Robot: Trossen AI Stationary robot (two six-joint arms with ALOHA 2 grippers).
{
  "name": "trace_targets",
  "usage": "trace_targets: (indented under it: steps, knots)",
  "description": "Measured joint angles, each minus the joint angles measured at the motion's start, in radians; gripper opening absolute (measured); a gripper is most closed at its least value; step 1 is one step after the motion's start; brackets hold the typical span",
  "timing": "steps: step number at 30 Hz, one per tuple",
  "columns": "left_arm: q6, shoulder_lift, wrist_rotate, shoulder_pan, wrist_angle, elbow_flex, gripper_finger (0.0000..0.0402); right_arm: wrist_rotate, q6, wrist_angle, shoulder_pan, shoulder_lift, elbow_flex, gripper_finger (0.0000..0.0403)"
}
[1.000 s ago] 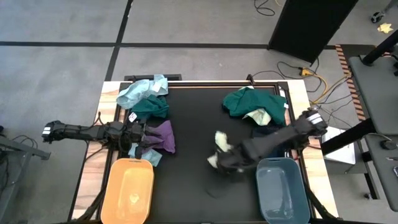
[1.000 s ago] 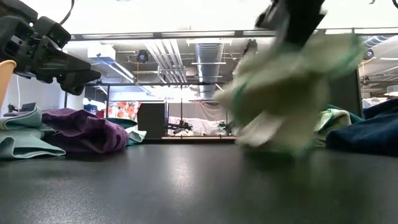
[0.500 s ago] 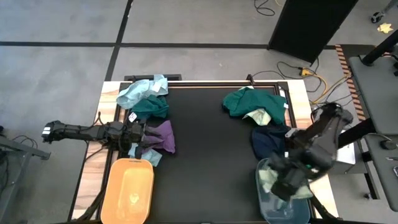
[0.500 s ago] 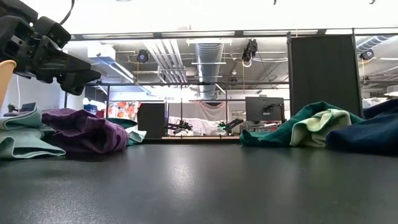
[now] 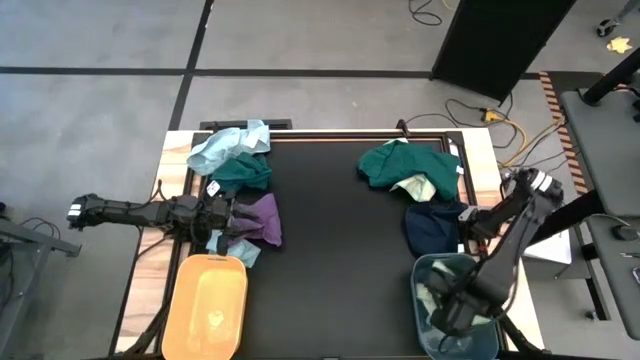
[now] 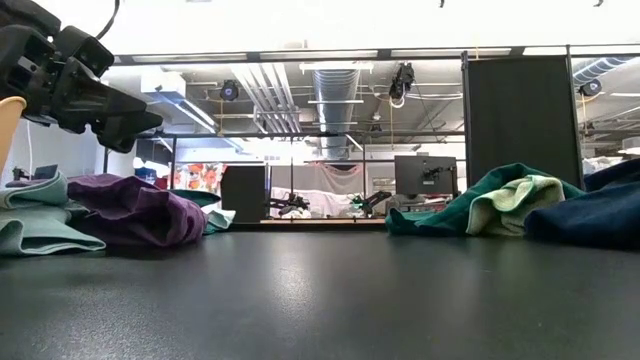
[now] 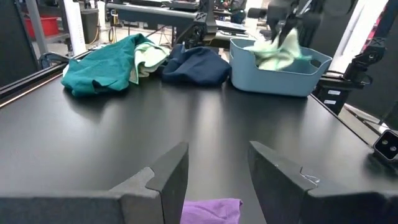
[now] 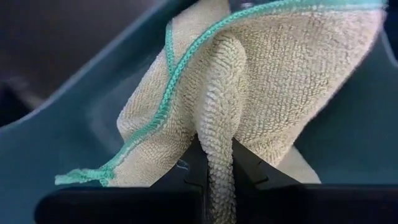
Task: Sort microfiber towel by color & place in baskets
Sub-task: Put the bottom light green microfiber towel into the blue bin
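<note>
Microfiber towel, pale yellow-green (image 5: 433,297), high view: pinched in the right tool (image 5: 447,308), which hangs inside the grey-blue basket (image 5: 478,337). Just beyond that tool, outside the basket, lies a navy towel (image 5: 431,226); farther on, a dark green towel (image 5: 400,162) with a pale piece on it. Left tool (image 5: 232,217) sits at the left side of the table (image 5: 330,250), its tip hovering above a purple towel (image 5: 262,220). A light blue towel (image 5: 226,146) and another dark green towel (image 5: 242,173) lie just past it; the orange-yellow basket (image 5: 207,306) sits beside it.

Low view: left tool (image 6: 120,112) hovers above the purple towel (image 6: 140,212), fingers parted. Green and navy towels lie well apart from it.

Left wrist view: left tool (image 7: 217,171) fingers apart, holding nothing, purple cloth (image 7: 211,210) beneath. Well ahead, the grey-blue basket (image 7: 277,79) holds the pale towel (image 7: 278,53).

Right wrist view: right tool (image 8: 217,173) closed on a fold of the pale towel (image 8: 261,81), teal-edged, basket wall (image 8: 74,118) around it.
</note>
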Motion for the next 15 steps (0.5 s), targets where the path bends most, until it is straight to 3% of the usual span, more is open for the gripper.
trace_targets:
  steps: [7, 12, 15]
  knots:
    - [0.0, 0.0, 0.0, 0.0, 0.0, 0.0, 0.0151, 0.089, 0.271, -0.006, -0.038, 0.077, -0.076, 0.0044]
    - [0.0, 0.0, 0.0, 0.0, 0.0, 0.0, 0.0151, 0.089, 0.356, 0.0, -0.054, 0.099, -0.117, 0.0113]
    - [0.0, 0.0, 0.001, 0.0, 0.0, 0.0, 0.0151, 0.035, 0.375, -0.035, -0.071, 0.089, -0.119, 0.0163]
